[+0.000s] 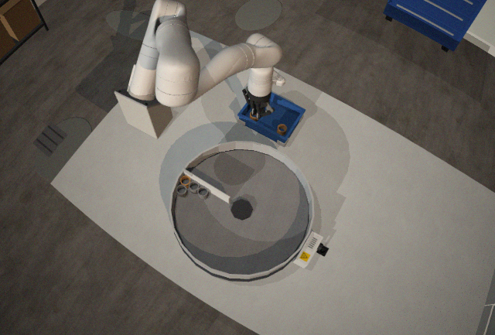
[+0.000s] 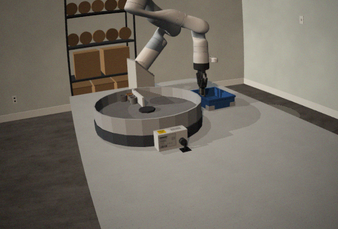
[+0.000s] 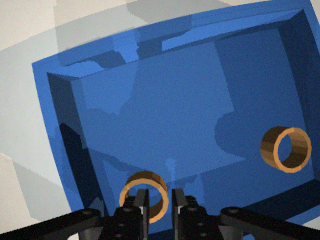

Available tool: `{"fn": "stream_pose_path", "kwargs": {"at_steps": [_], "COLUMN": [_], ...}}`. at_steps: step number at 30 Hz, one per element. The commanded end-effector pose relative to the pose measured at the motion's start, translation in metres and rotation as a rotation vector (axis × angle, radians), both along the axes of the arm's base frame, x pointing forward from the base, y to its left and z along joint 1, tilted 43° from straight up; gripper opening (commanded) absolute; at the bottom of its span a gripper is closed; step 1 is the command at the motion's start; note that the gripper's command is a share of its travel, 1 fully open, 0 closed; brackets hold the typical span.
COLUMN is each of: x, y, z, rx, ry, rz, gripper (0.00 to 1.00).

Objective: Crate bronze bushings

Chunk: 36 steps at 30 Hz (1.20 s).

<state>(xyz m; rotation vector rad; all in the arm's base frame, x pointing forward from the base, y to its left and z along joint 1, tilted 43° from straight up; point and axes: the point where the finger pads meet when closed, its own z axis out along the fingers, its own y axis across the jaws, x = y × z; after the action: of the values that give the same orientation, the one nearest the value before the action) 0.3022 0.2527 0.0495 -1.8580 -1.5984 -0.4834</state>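
A bronze bushing [image 1: 180, 181] [image 2: 129, 94] stands on the turning table [image 1: 279, 203] [image 2: 122, 128] by its rim, beside three steel bushings, such as one steel bushing [image 1: 182, 195] [image 2: 123, 98]. Two bronze bushings are in the blue crate [image 1: 261, 129] [image 2: 219, 102] [image 3: 47, 105]: one bushing [image 1: 281, 124] [image 3: 270, 147] near a corner, another bushing [image 3: 145, 178] right below my fingertips. My gripper [image 1: 258, 116] [image 2: 202, 95] [image 3: 160, 203] points down inside the crate, slightly open, with a narrow gap and nothing held. In the wrist view its left finger overlaps the near bushing's hole.
A white barrier [image 1: 206, 186] [image 2: 138, 98] runs from the turning table's rim toward its dark hub [image 1: 241, 209] [image 2: 147, 109], next to the bushings. The table's raised wall stands near the crate. A white box [image 2: 170, 139] stands against the turning table's outer side.
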Motion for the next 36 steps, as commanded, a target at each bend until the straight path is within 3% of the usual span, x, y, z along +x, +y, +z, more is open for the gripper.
{"fn": "stream_pose_path", "kwargs": {"at_steps": [1,24,29,36], "x": [0.001,0.002,0.009,0.009], "y": [-0.001,-0.004,-0.042,-0.042], "z": [0.000,0.004,0.045,0.045], "rx": [0.000,0.000,0.000,0.000], "ry": [-0.001,-0.001,-0.001,-0.001], "rz": [-0.002,-0.002,-0.002,-0.002], "gripper": [0.16,0.16,0.16,0.16]}}
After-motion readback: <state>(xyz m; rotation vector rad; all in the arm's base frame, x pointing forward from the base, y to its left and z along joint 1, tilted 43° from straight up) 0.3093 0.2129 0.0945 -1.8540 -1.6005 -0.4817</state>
